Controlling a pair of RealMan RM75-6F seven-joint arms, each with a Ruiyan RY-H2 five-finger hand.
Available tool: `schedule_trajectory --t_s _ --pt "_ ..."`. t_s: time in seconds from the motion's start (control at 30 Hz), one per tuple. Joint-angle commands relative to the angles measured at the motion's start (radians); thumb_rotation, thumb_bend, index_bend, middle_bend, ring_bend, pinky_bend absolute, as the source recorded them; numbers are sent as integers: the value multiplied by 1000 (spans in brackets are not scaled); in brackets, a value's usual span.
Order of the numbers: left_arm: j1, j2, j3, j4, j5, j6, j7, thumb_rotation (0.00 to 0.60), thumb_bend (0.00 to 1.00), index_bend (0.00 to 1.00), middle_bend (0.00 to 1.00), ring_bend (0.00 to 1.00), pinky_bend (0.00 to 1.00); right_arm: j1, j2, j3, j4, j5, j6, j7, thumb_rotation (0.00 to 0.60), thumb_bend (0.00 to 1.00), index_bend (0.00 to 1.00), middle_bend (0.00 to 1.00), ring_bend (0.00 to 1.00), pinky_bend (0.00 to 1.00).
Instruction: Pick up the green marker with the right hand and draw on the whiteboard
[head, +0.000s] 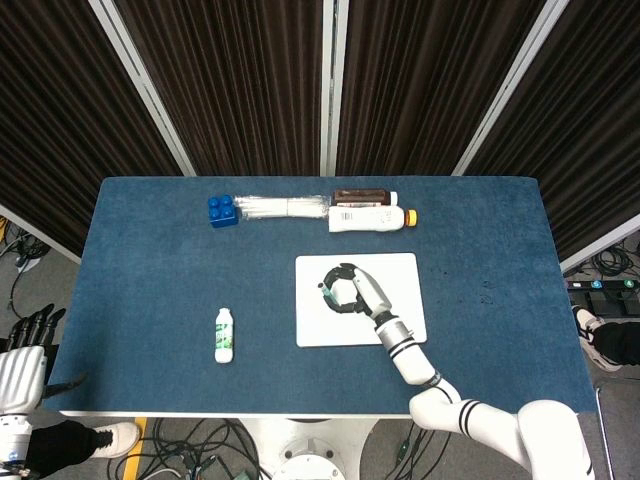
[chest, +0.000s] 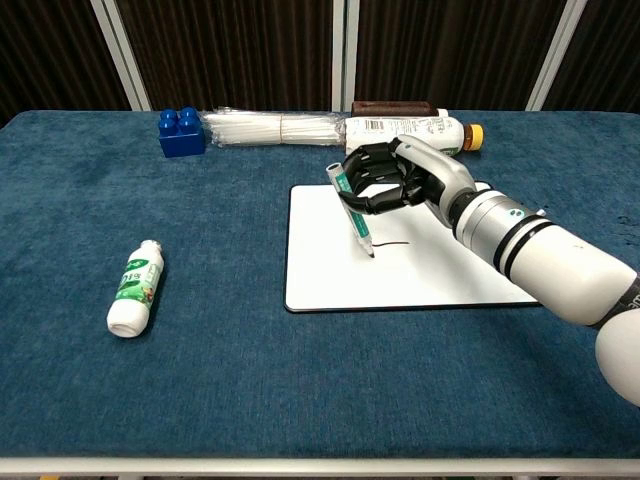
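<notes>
A white whiteboard (chest: 420, 270) (head: 400, 270) lies flat on the blue table, right of centre. My right hand (chest: 385, 178) (head: 347, 289) hovers over its left half and grips the green marker (chest: 351, 211), tilted with the tip down on the board. A short dark line (chest: 393, 243) runs right from the tip. My left hand (head: 22, 345) hangs off the table's left front corner, holding nothing, fingers apart; the chest view does not show it.
A small white bottle with a green label (chest: 135, 288) lies at the front left. Along the back stand a blue block (chest: 181, 131), a bundle of clear straws (chest: 270, 128), a white bottle with a yellow cap (chest: 410, 128) and a brown bottle (chest: 392, 107).
</notes>
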Motion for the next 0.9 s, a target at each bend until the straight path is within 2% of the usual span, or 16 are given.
schedule_trajectory --t_s 0.03,0.27,0.47,0.57,0.67,0.77,0.9 --pt "0 0 1 0 1 0 -1 600 0 91 0 0 0 -7 5 -5 12 1 2 -7 600 541 692 600 347 117" --pt "-5 -7 -1 10 6 -5 -8 600 0 91 0 0 0 -84 110 -28 -53 14 43 -34 600 541 692 604 347 117" --pt "-10 -8 -4 10 17 1 -5 600 0 91 0 0 0 -123 203 -26 -180 -15 110 -24 600 540 693 597 346 117" --pt "-11 -6 -4 7 17 -1 -3 600 0 91 0 0 0 -142 270 -37 -255 -28 129 -74 600 529 694 596 339 117" --pt "-13 -6 -2 5 19 -5 -3 600 0 91 0 0 0 -155 356 -63 -298 -42 144 -251 600 523 699 595 334 117" --pt "-14 -5 -1 2 21 -6 0 600 0 91 0 0 0 -167 471 -116 -337 -46 130 -560 600 518 700 590 331 111" --pt "-16 -3 1 -6 25 -6 7 600 0 91 0 0 0 -194 551 -163 -368 7 130 -945 600 478 696 572 304 83"
